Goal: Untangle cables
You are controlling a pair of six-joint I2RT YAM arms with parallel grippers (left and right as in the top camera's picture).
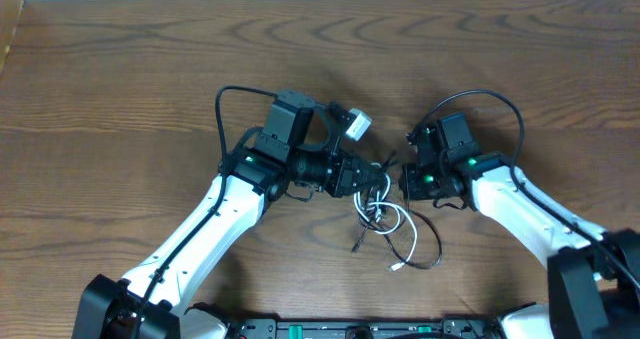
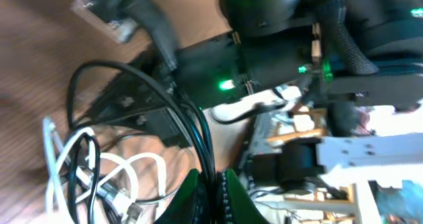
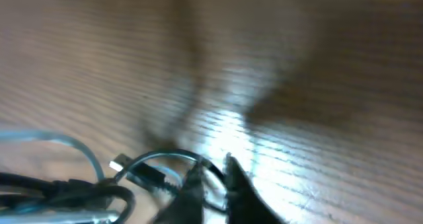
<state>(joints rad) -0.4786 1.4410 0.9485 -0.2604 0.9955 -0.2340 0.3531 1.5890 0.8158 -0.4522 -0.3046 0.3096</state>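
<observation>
Cables [image 1: 385, 217]: black and white tangle hanging in the air, just beside left pincer [image 2: 210, 184]. Left pincer: clamped on one black strand. Right pincer [image 3: 213, 181]: near left pincer; closed.

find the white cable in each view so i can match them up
overhead: white cable loops just below centre.
left wrist: lower left, several white loops.
right wrist: lower left edge, a blurred pale strand.
shared landmark: the black cable tangled with it.
</observation>
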